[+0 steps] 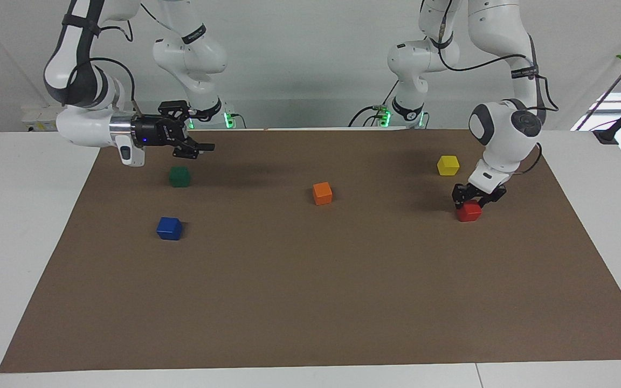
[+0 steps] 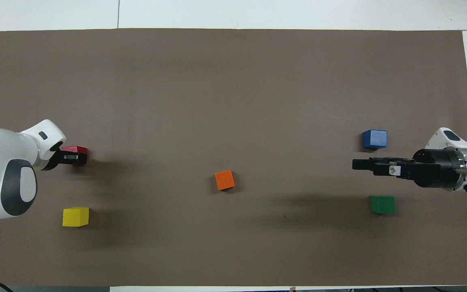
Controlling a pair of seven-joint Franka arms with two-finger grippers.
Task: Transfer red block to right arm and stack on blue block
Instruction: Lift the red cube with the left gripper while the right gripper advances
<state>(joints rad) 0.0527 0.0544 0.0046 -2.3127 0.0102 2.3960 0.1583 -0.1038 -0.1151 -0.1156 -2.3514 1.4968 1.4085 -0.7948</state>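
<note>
The red block [image 1: 469,212] sits on the brown mat at the left arm's end of the table. My left gripper [image 1: 471,203] is down at the block's top, astride it. The block also shows in the overhead view [image 2: 74,149], partly covered by the left gripper [image 2: 69,157]. The blue block [image 1: 169,228] [image 2: 375,138] sits on the mat at the right arm's end. My right gripper [image 1: 204,146] [image 2: 357,164] is held level in the air over the mat between the blue block and a green block, empty.
A green block [image 1: 179,176] [image 2: 382,204] lies nearer to the robots than the blue block. An orange block [image 1: 322,193] [image 2: 224,180] sits mid-mat. A yellow block [image 1: 448,165] [image 2: 76,216] lies nearer to the robots than the red block.
</note>
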